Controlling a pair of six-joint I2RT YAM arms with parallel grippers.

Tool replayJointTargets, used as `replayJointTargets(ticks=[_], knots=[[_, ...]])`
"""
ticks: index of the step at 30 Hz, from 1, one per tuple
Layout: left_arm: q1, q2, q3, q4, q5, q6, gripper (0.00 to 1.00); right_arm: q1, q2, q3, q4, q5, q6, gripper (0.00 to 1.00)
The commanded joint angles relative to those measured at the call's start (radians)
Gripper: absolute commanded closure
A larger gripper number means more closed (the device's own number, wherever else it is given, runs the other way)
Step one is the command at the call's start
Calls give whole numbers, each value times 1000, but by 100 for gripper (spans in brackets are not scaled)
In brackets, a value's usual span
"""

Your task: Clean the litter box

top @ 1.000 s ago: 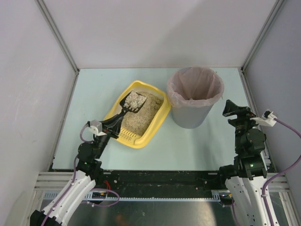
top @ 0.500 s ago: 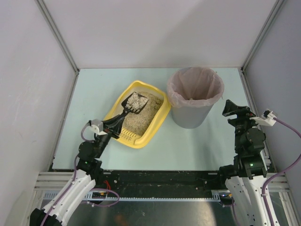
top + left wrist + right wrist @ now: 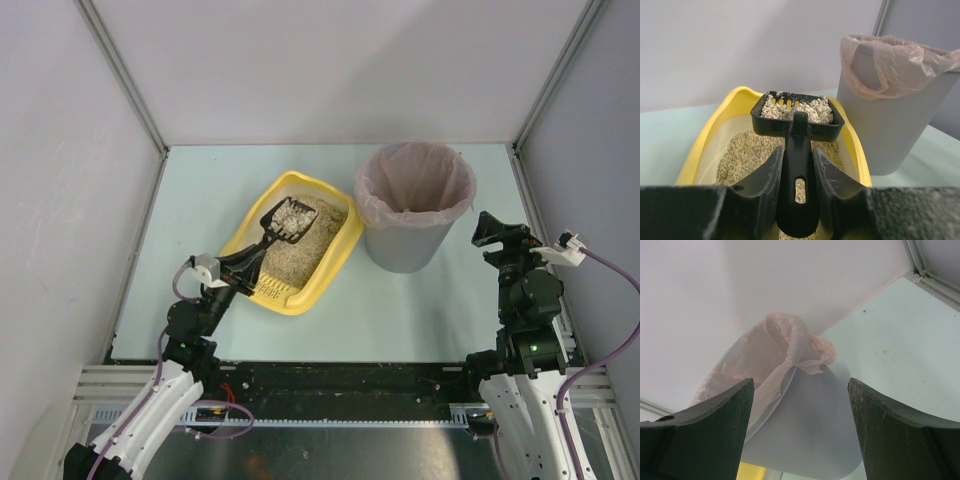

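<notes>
The yellow litter box [image 3: 336, 262] lies at the table's middle with beige litter [image 3: 300, 255] in it; it also shows in the left wrist view [image 3: 730, 107]. My left gripper [image 3: 237, 272] is shut on the handle of a black slotted scoop [image 3: 284, 221], seen close in the left wrist view [image 3: 797, 120]. The scoop is lifted above the litter and holds pale clumps [image 3: 812, 107]. My right gripper [image 3: 492, 232] is open and empty, just right of the grey bin [image 3: 412, 205].
The grey round bin with a pinkish liner [image 3: 890, 95] stands right of the litter box, close to it; it fills the right wrist view [image 3: 805, 410]. White walls enclose the table on the left, back and right.
The left gripper has kept the loaded scoop above the litter and barely moved it. The right arm has not moved.
</notes>
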Motion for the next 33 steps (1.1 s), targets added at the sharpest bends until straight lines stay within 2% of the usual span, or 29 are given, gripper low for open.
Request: replayJointTargets(ticks=[1,2,5,8,11,12,15,19,22,26,27,29,32,33], knots=[[7,-38,-8,48,-66,-26,100,1,7,4,14,26,-10,19],[9,-55,-17,54,-62,-36,100,1,8,4,17,20,-13,19],[7,-17,19,30,67,-21,100,-1,6,4,19,29,-13,19],[9,-69,3,5,-49,-40,100,1,15,4,16,21,-10,19],[7,-75,0,19,22,-23,100,-1,12,4,30,16,-11,19],[7,-68,22,-28,20,-11,100,1,11,4,28,18,-7,19],[9,-115,-5,-27,-87,-23,100,1,18,4,23,13,0,19],[9,-55,38,-48,37,-6,100,1,15,4,30,7,3,19],[10,-93,7,-53,-101,-18,100,1,18,5,31,4,3,19],[10,-114,10,-59,-5,-2,100,1,3,4,28,18,-2,19],[10,-115,32,-117,-29,0,100,1,1,4,23,23,-2,19],[10,-146,17,-121,-107,-16,100,1,4,4,20,21,-4,19],[9,-134,18,-93,21,15,100,1,3,4,23,20,-5,19],[9,-120,45,-139,-11,25,100,1,4,4,22,21,-2,19]])
